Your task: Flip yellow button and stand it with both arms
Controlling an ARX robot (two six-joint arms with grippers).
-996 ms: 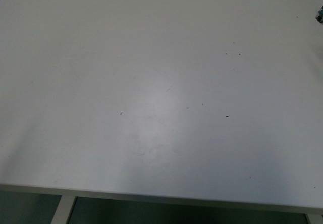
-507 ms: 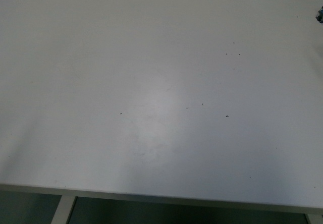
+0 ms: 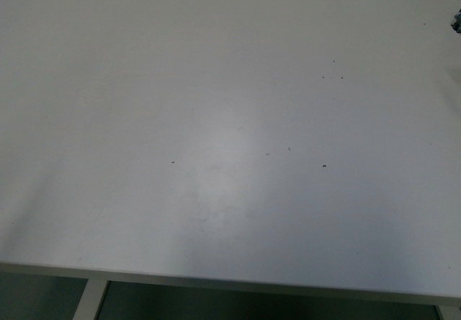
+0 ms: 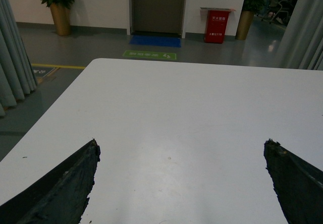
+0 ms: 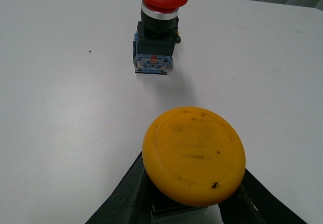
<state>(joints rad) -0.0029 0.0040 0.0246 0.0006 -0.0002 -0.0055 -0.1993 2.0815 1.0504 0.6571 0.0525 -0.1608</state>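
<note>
In the right wrist view the yellow button (image 5: pixel 194 155) fills the foreground, its round yellow-orange cap facing the camera and its body hidden behind the cap. My right gripper (image 5: pixel 189 204) is shut on it, with a dark finger on each side of the body below the cap. In the left wrist view my left gripper (image 4: pixel 181 156) is open and empty over the white table (image 4: pixel 176 108), its two dark fingertips (image 4: pixel 75 178) spread wide apart. The front view shows only the bare white table (image 3: pixel 216 118); neither arm nor the yellow button shows there.
A second push-button with a red cap (image 5: pixel 158 19) and a black and blue block stands upright on the table beyond the yellow button. A small dark object (image 3: pixel 457 23) sits at the table's far right edge. Past the far edge are floor, plants and a door.
</note>
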